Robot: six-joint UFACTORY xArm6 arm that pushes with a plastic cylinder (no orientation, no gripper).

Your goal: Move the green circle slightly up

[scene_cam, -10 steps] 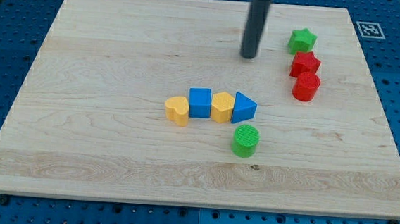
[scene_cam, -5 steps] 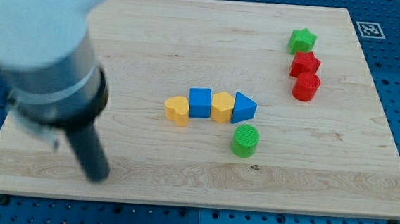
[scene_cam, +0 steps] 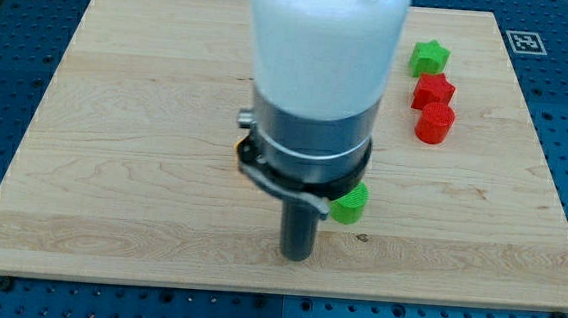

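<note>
The green circle (scene_cam: 350, 203) is lying on the wooden counter (scene_cam: 113, 167) a little below and right of centre, with its left portion hidden behind the arm's housing. My tip (scene_cam: 296, 256) is resting on the counter just below and to the view's left of the green circle; whether it is touching the block cannot be told, as the housing is covering the gap. The rig is carrying no hand, only the dark rod, so nothing is being held. The large white and grey arm body (scene_cam: 314, 81) is filling the middle of the view and is covering whatever is lying behind it. At the view's upper right, a green star (scene_cam: 429, 58) is sitting above two red blocks: an angular red block (scene_cam: 433, 90) and, touching it below, a red cylinder (scene_cam: 435, 122). These three are standing well apart from the green circle.
</note>
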